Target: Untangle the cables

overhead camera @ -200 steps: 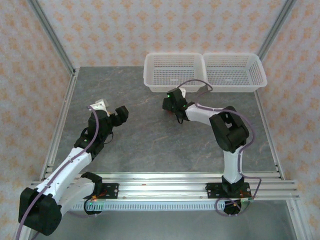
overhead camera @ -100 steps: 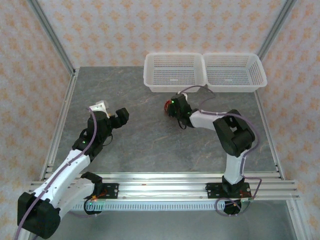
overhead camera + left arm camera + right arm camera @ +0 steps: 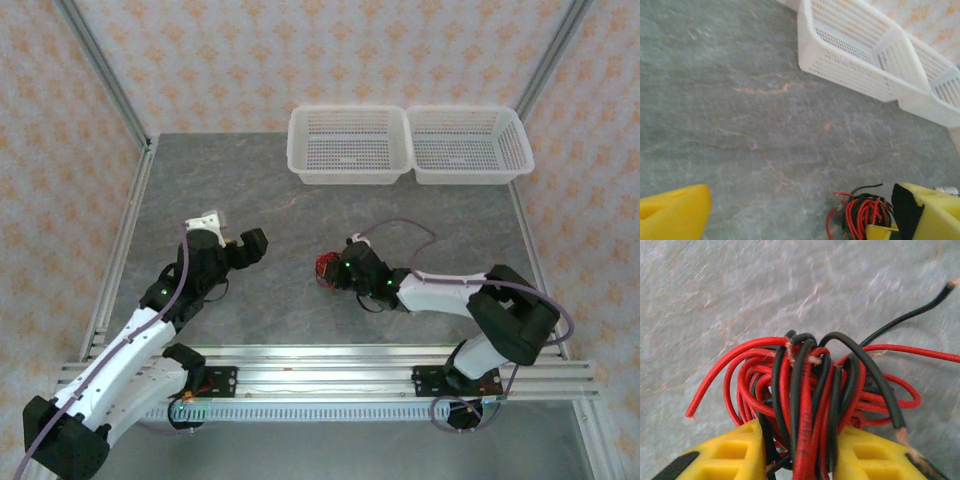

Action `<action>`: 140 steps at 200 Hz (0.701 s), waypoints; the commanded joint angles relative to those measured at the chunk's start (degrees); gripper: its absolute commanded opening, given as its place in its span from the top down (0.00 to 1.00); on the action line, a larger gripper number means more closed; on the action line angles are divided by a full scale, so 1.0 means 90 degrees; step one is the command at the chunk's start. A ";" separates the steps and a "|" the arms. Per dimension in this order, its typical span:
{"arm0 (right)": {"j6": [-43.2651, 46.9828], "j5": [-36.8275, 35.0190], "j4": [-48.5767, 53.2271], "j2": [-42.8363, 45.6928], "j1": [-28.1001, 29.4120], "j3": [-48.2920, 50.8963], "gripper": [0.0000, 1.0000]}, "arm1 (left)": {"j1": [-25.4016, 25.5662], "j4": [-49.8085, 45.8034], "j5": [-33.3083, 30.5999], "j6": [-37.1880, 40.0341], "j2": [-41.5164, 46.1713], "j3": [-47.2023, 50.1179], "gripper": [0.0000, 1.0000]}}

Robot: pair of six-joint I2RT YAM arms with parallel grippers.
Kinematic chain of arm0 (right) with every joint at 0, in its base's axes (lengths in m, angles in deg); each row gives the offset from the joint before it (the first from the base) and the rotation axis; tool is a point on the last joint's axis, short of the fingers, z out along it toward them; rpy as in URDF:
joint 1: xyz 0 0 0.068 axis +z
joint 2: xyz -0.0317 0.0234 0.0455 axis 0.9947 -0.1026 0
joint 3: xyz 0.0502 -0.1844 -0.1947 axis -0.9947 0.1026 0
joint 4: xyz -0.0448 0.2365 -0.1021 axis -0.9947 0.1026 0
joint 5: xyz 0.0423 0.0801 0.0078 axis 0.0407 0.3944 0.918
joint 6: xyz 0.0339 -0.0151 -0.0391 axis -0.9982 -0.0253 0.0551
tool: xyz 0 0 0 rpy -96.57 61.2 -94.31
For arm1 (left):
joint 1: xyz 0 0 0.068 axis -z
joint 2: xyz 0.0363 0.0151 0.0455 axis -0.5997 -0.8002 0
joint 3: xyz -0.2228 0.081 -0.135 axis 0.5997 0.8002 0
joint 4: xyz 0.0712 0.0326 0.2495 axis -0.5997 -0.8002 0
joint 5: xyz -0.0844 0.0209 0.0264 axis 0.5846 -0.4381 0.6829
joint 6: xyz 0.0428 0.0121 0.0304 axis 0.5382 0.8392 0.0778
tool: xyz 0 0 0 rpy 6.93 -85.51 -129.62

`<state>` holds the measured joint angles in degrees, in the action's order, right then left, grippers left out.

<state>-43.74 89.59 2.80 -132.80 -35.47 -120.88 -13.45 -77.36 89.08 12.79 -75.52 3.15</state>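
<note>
The cables (image 3: 810, 390), a knot of red and black wire, are pinched between the fingers of my right end effector (image 3: 797, 455), near the middle of the worktop (image 3: 300, 200). My left end effector (image 3: 254, 243) hangs nearby, spread wide and empty. I judge this the set-up for pulling. Next, the left must nip one loose end (the black tip (image 3: 945, 290) looks easiest) and draw away. The knot's lower part is cut off, and I cannot tell how the strands cross.

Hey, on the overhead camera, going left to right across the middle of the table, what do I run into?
left gripper → cables, a red and black tangle → right arm, its white link
</note>
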 commanded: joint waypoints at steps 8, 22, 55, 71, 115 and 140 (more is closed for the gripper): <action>-0.0521 -0.0192 0.0229 0.0559 0.0000 0.0236 0.49 | 0.0559 -0.0060 0.0146 -0.0341 -0.0101 0.0097 0.06; -0.0445 -0.0325 0.0576 0.0914 0.0000 0.0175 0.41 | 0.0867 0.0181 0.0198 -0.0488 -0.0243 0.0242 0.06; -0.0266 -0.0606 0.1633 0.1887 0.0005 -0.0072 0.33 | 0.1586 0.1016 0.0403 -0.0771 -0.0786 0.0524 0.07; -0.0265 -0.0854 0.2219 0.2380 -0.0001 -0.0148 0.32 | 0.1919 0.1372 0.0420 -0.0743 -0.1167 0.0536 0.08; -0.0424 -0.1560 0.3254 0.3854 -0.0069 0.0015 0.28 | 0.2640 0.1938 0.0587 -0.0057 -0.2427 0.0255 0.09; -0.0408 -0.1567 0.3571 0.4498 -0.0280 0.0075 0.28 | 0.2691 0.2313 0.0412 0.0066 -0.3023 0.0157 0.10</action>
<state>-46.91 79.25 28.42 -96.78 -36.50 -120.75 10.44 -62.41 93.80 10.63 -99.30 6.65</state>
